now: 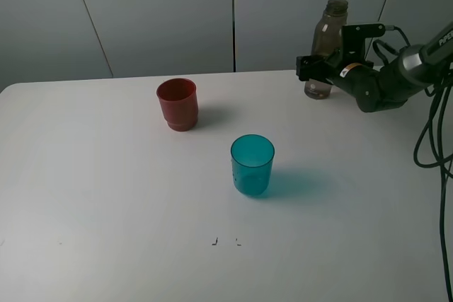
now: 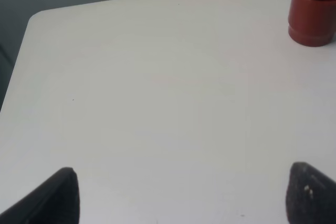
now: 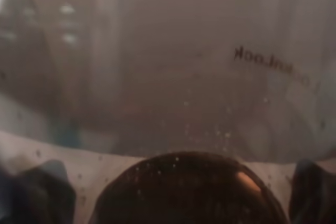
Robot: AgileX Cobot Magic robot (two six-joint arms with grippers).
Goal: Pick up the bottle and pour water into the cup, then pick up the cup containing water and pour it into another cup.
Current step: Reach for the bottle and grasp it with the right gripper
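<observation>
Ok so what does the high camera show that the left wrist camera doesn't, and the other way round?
Only the high view shows the teal cup, the bottle near the table's far edge, and the right pincer at that bottle. Only the left wrist view shows the left pincer, its dark fingertips wide apart above bare tabletop. Both show the red-brown cup standing upright on the white table.
</observation>
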